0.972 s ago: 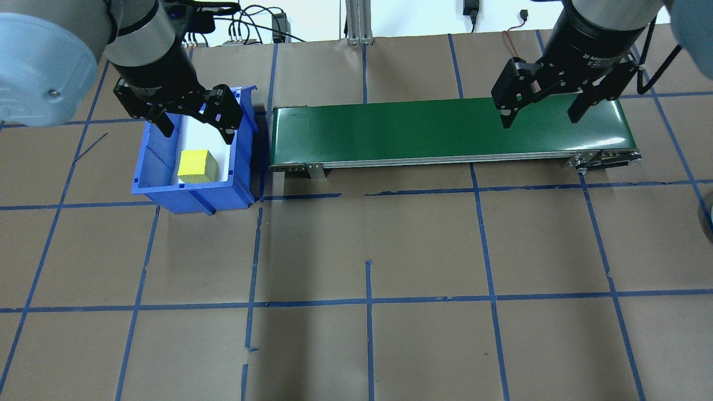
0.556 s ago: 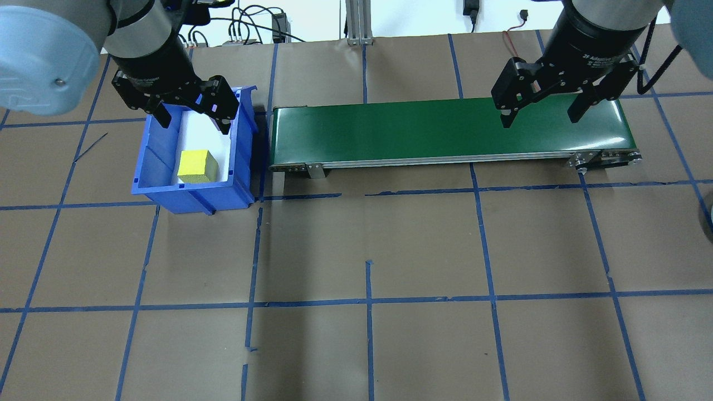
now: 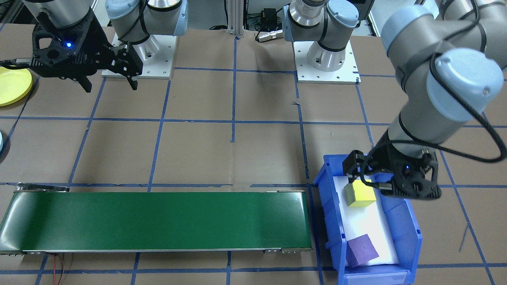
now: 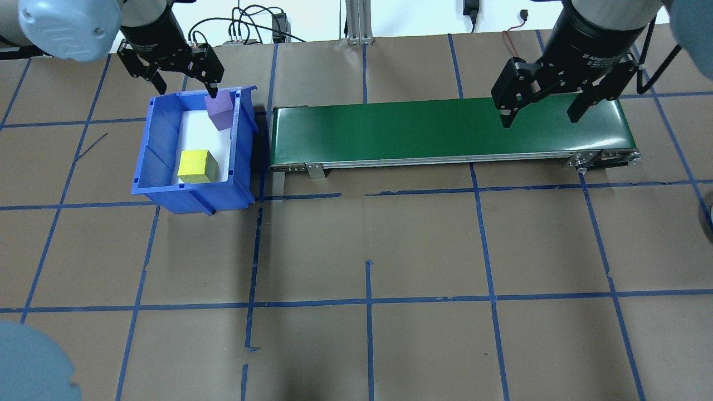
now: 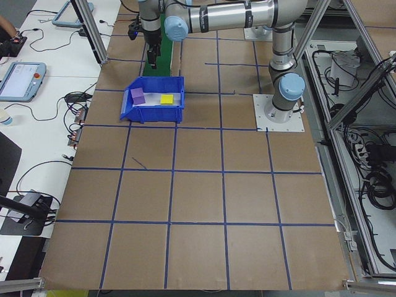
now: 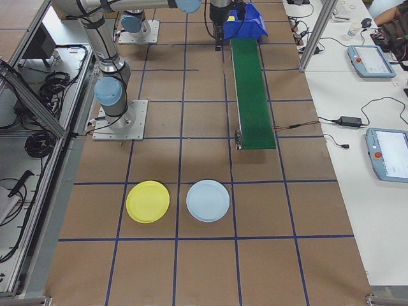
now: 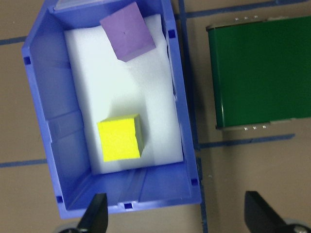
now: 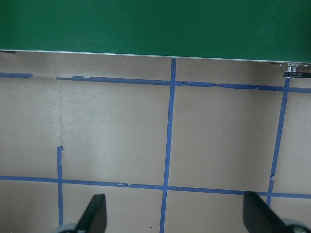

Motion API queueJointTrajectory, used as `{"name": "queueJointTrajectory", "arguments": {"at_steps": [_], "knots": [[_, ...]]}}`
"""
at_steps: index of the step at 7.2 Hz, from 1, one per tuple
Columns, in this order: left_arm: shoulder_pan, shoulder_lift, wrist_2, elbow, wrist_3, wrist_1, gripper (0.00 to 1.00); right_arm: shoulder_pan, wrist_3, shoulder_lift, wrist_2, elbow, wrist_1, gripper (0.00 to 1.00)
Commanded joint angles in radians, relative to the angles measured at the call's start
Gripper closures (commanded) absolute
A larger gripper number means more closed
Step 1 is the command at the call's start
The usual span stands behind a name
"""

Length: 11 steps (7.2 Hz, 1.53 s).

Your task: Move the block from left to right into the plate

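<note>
Nothing has been moved yet: the yellow block and purple block both lie in the blue bin (plates sit well apart). The left hand hovers over the bin's far end, fingers apart, seemingly empty. The right hand waits open above the table beside the green conveyor.

Yellow plate cut off by the front view's edge (left side); overhead misses both plates
</note>
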Motion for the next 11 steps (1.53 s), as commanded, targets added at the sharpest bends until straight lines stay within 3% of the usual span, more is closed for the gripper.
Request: {"name": "queueJointTrajectory", "arguments": {"at_steps": [1,2,4,6,7,8,11], "knots": [[0.067,-0.133,-0.031,0.025,0.046,0.156,0.01,0.0,0.0,-0.001,0.0,0.0,0.0,0.0],[0.071,-0.184,-0.036,0.063,0.047,0.178,0.01,0.0,0.0,-0.001,0.0,0.0,0.0,0.0],[0.071,-0.178,-0.054,0.026,0.115,0.104,0.01,0.0,0.0,-0.001,0.0,0.0,0.0,0.0],[0.076,-0.17,-0.044,-0.044,0.109,0.092,0.01,0.0,-0.002,-0.001,0.0,0.0,0.0,0.0],[0.076,-0.17,-0.022,-0.08,0.107,0.091,0.07,0.0,0.0,-0.001,0.0,0.0,0.0,0.0],[0.076,-0.172,0.008,-0.099,0.104,0.088,0.11,0.0,0.0,0.001,0.001,0.0,0.0,0.0],[0.076,-0.166,0.013,-0.11,0.057,0.08,0.13,0.0,-0.002,0.001,0.0,0.0,-0.002,0.0]]}}
